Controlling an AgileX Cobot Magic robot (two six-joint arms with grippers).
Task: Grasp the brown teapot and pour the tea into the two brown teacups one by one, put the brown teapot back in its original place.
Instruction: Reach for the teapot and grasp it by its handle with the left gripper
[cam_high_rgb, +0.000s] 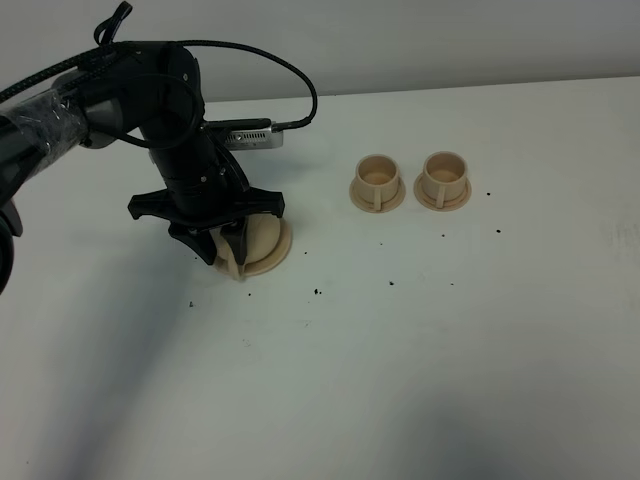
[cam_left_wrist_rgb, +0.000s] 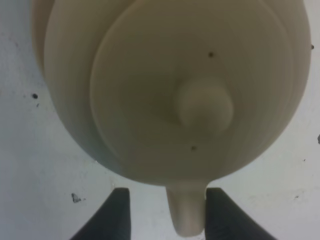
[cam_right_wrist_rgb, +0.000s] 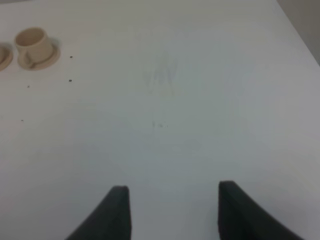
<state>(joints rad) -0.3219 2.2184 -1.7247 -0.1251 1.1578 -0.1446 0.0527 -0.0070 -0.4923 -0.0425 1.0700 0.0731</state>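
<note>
Straddling the loop handle (cam_left_wrist_rgb: 187, 212) of the brown teapot (cam_left_wrist_rgb: 165, 90) with the left gripper (cam_left_wrist_rgb: 167, 200), jaws fairly wide and clamping nothing yet: touching or almost touching the handle on one side, leaving a strip of bare table (cam_left_wrist_rgb: 145, 210) on the other. Judging this to be the grasp itself, and calling for centring the handle between the jaws before squeezing, so as to be avoiding a sideways shove off the original place (cam_high_rgb: 283, 243). Then biting close to the pot's body and lifting level, to be keeping the lid knob (cam_left_wrist_rgb: 205, 107) and lid seated. Finding the teapot just ahead of the jaws, sitting on that place. Standing well apart from the jaws, toward the other arm's side: the two brown teacups (cam_high_rgb: 377, 175), the second (cam_high_rgb: 443, 172) just beside the first, each on one of the small saucers (cam_high_rgb: 357, 197). Hanging over bare table with the right gripper (cam_right_wrist_rgb: 170, 200), jaws apart and gripping nothing.

Not showing anywhere: the spout and the tea. Hiding most of the pot under the arm in the high view. Leaving unclear how deep along the handle the fingers are reaching, and whether the near contact is a real touch.
</note>
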